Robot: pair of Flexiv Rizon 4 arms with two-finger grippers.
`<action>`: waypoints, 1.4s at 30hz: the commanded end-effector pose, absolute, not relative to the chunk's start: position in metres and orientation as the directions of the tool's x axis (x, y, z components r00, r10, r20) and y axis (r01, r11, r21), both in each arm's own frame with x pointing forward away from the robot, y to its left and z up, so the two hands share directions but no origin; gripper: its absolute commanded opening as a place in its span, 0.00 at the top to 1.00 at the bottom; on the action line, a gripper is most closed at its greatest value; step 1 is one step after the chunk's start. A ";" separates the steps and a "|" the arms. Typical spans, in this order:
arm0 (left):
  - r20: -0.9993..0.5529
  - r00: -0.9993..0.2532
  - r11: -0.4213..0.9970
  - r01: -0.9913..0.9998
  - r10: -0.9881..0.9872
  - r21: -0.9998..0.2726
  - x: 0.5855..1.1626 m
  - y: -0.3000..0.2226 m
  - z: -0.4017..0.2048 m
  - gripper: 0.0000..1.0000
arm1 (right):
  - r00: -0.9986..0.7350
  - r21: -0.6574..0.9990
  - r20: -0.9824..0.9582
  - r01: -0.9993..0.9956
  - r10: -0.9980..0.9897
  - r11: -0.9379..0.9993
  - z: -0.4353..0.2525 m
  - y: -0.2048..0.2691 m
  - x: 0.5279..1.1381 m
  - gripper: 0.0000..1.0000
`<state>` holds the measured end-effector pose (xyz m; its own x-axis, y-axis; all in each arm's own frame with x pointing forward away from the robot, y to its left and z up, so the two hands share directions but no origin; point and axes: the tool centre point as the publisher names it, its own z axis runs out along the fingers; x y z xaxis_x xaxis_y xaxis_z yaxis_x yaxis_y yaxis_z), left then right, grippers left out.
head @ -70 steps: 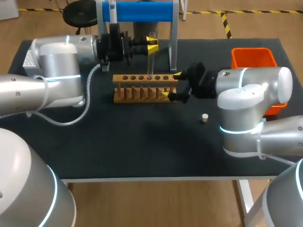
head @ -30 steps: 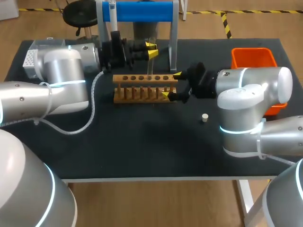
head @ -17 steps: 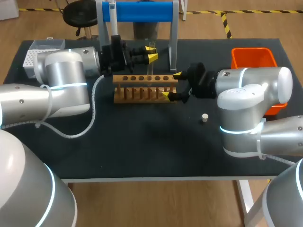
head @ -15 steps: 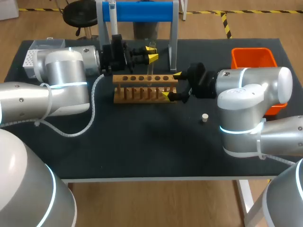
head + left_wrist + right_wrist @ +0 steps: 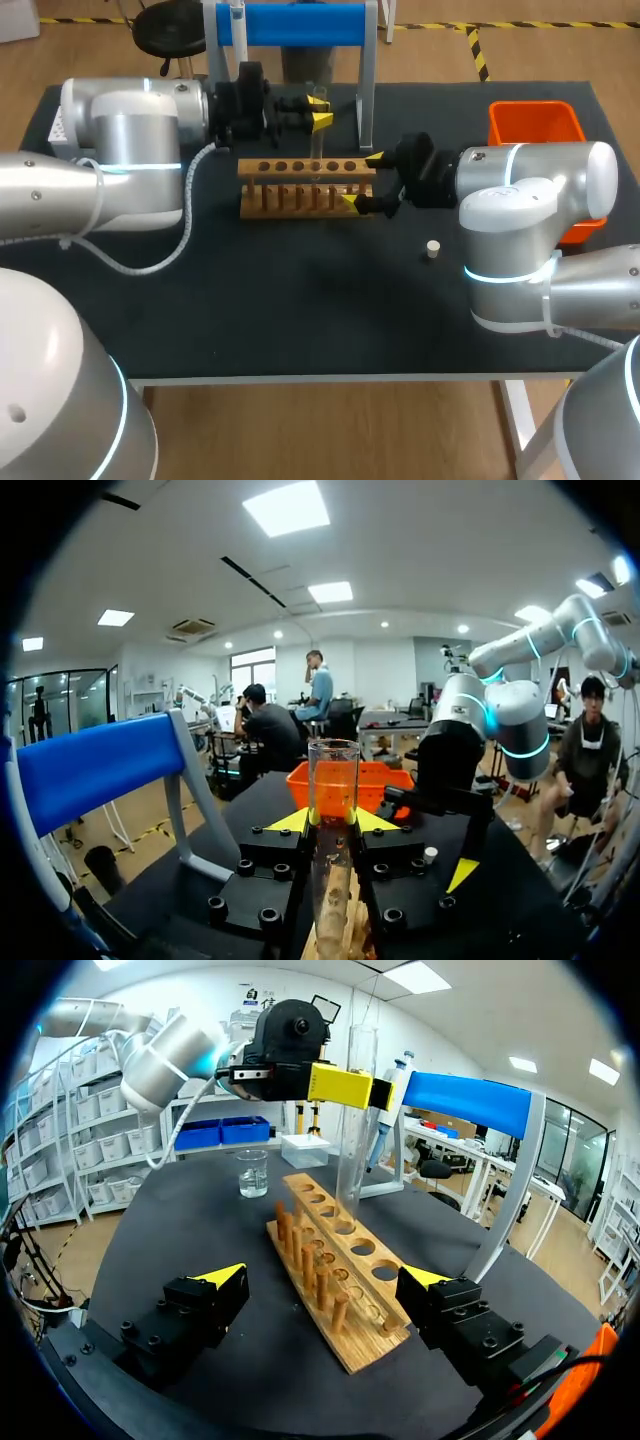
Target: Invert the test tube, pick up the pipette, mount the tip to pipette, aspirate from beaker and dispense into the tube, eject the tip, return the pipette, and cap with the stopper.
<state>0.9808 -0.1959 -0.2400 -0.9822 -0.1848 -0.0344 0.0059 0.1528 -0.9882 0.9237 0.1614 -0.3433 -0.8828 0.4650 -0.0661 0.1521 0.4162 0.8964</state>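
The jaws of the left gripper [image 5: 318, 108] are pinching the test tube [image 5: 317, 140] near its open top, holding it upright over the wooden rack [image 5: 300, 195]; its lower end is already going into a hole. The right gripper [image 5: 362, 180] is waiting with jaws spread wide, the rack's 3 o'clock end lying between them. The stopper [image 5: 432, 248] is lying at 4 o'clock from the rack, well apart from the table's [image 5: 300, 320] front edge. The orange bin [image 5: 535, 125] is sitting by the right edge at 2 o'clock. The blue stand [image 5: 300, 25] is carrying the pipette [image 5: 236, 20] at 12 o'clock, by the far edge
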 end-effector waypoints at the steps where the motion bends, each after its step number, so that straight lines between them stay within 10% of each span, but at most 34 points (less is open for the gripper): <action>1: -0.030 -0.983 0.151 0.002 -0.183 -0.989 0.983 -0.197 -0.243 1.00 | -0.882 0.897 -0.067 0.151 0.466 0.415 -0.344 0.161 0.923 0.00; 42: 0.002 -0.972 0.057 -0.015 -0.233 -0.998 0.989 -0.192 -0.277 1.00 | -0.882 0.897 -0.067 0.151 0.466 0.415 -0.344 0.161 0.923 0.00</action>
<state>0.9878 -0.1919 -0.2732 -0.9721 -0.2346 0.0031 -0.0192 0.0664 -0.9976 0.9237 0.1614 -0.3433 -0.8828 0.4650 -0.0661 0.1521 0.4162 0.8965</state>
